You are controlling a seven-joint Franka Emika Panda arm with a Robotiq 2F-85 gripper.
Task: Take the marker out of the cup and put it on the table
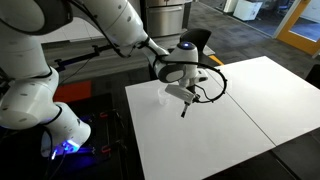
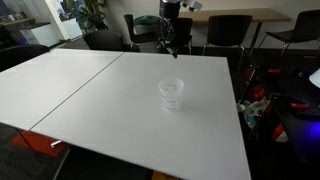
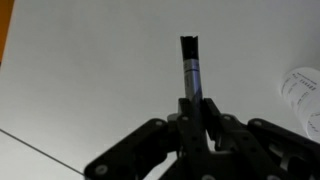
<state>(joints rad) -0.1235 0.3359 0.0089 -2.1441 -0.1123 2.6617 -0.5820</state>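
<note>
Pincer: we see the gripper (image 3: 193, 106) pinching the marker (image 3: 190, 65) by one end.
Marker: out of the cup (image 2: 172, 94), pointing down over the table (image 2: 100, 90); it does not touch.
Cup: upright, apart from the gripper.

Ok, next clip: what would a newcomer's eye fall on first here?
The black robot gripper is shut on a thin dark marker, which juts out from between its fingers in the wrist view. In an exterior view, the small translucent whitish plastic cup stands upright on the large white table, with no marker in it.
</note>
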